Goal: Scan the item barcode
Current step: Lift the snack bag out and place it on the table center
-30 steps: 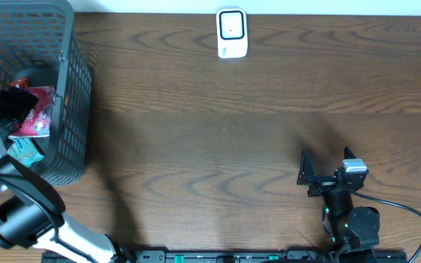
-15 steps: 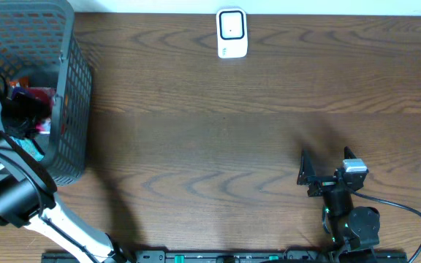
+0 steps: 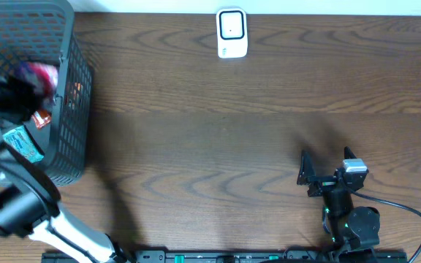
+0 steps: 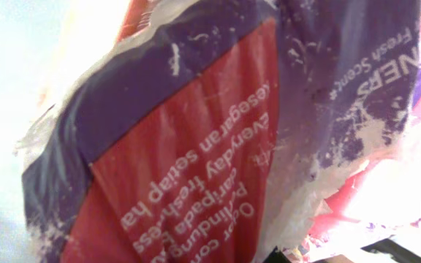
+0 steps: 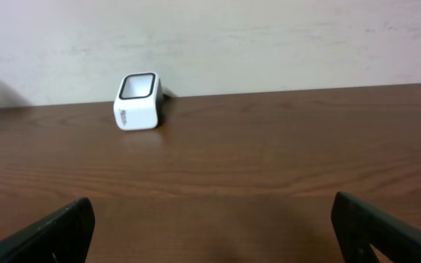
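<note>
Packet [image 4: 196,146] sits tight in the left pincer [image 3: 22,86], which looks squeezed shut on it, down inside the basket [image 3: 75,109]. The step now is picking up. Next, I think the pincer must lift it out and carry it to the white scanner [image 3: 232,33], far away from it. The right pincer [image 5: 212,232] is wide open.

You have a dark wood-grain surface [image 3: 232,131] before you. A grey mesh basket [image 3: 75,109] stands on its far left corner, cut off by the edge of the overhead view. A small white scanner [image 3: 232,33] sits at the far edge near the middle, by the wall, well apart from the basket.
</note>
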Controlling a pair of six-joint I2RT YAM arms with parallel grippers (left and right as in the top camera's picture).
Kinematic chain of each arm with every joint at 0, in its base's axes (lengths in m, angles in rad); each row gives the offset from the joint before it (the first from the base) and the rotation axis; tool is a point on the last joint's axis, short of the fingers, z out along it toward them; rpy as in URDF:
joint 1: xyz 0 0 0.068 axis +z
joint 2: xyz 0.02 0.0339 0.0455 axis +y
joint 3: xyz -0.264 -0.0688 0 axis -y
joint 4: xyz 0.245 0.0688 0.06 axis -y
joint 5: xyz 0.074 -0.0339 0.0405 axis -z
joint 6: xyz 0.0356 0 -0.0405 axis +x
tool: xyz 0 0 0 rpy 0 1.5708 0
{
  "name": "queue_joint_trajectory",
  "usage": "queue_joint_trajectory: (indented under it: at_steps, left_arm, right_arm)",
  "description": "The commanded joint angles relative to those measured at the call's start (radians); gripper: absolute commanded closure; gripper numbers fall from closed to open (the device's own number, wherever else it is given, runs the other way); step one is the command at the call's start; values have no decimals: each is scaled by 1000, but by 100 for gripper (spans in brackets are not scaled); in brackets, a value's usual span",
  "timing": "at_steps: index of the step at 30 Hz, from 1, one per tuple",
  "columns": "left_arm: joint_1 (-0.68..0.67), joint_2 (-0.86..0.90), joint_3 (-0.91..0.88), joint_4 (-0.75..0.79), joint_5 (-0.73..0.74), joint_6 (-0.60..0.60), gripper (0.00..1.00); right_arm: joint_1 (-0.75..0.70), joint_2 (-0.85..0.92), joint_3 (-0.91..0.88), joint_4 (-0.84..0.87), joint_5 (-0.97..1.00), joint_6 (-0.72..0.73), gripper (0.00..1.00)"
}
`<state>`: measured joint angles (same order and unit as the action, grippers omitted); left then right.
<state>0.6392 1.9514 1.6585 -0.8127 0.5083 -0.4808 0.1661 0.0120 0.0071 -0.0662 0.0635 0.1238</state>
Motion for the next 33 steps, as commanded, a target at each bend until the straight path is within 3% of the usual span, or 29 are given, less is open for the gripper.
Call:
queue_joint_trajectory:
  at_steps: [1, 9, 14, 18, 24, 33]
  left_arm:
    - [-1, -226, 32, 55, 135, -72, 93]
    - [-1, -541, 32, 197, 52, -79, 93]
    - [-64, -660, 32, 201, 60, -239, 93]
    - [-255, -679, 32, 203, 67, -271, 93]
    - [-646, -581, 27, 164, -20, -104, 93]
    - [-970, -301, 27, 55, -95, -42, 93]
  right_arm:
    - [-17, -6, -2, -3, 2, -9, 1]
    - [-17, -6, -2, -3, 2, -9, 1]
    - [-17, -6, -2, -3, 2, -9, 1]
    - [-17, -6, -2, -3, 2, -9, 1]
    - [-17, -6, -2, -3, 2, -9, 1]
    - [-17, -6, -2, -3, 2, -9, 1]
